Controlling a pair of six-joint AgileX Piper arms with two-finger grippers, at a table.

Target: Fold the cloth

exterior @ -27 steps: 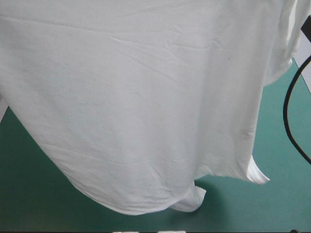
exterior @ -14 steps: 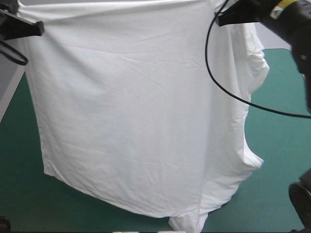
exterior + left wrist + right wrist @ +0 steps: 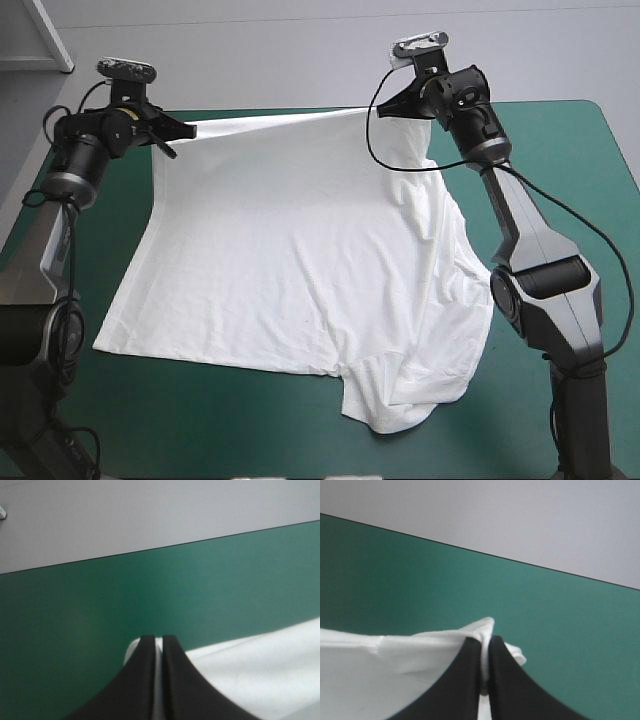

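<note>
Near the far edge on the left of the teal-green cover point(image 3: 60, 400), the left gripper point(image 3: 186, 130) is seen clenched on one corner of the T-shirt point(image 3: 290, 250), with a thin white strip pinched between its black fingers point(image 3: 135, 690). From there the far edge of the garment is held stretched and raised off the table. The body is draped down and spread across the middle of the cover, with the near hem laid flat. Toward the right the cloth is gathered in folds, and a crumpled part is left nearest the front edge. The other far corner is grasped by the right gripper point(image 3: 388, 103), whose fingers are pressed together on a wad of fabric.
</note>
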